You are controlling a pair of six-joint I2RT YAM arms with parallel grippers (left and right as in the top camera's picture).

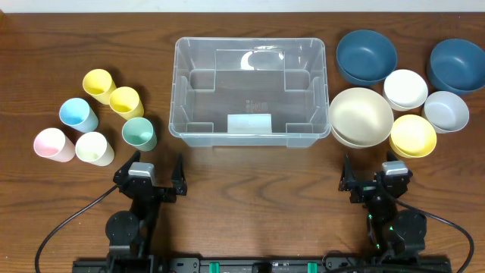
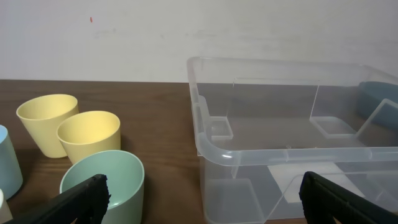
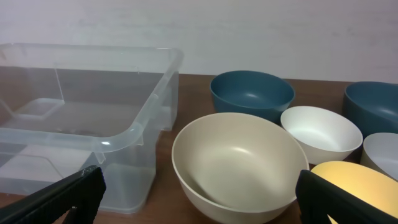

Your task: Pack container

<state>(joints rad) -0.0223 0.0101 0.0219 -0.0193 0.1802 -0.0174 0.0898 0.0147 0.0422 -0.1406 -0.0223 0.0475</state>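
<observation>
The wooden table (image 1: 250, 189) carries everything. The clear container (image 1: 250, 83) sits at its centre, a little toward 12 o'clock, upright and with nothing in it.

From 1 to 3 o'clock of the container lie six bowls:
- two dark blue bowls (image 1: 366, 54) (image 1: 457, 64) farthest back
- a cream bowl (image 1: 361, 115) just beside the container
- a white bowl (image 1: 405, 89)
- a yellow bowl (image 1: 413, 135)
- a grey bowl (image 1: 445, 111)

At 9 o'clock stand six cups:
- two yellow cups (image 1: 98, 83) (image 1: 126, 101)
- a blue cup (image 1: 78, 114)
- a green cup (image 1: 139, 133)
- a pink cup (image 1: 53, 144)
- a pale cup (image 1: 94, 148)

The left gripper (image 1: 151, 173) at 7 o'clock and the right gripper (image 1: 375, 176) at 5 o'clock both have jaws spread wide, holding nothing.
</observation>
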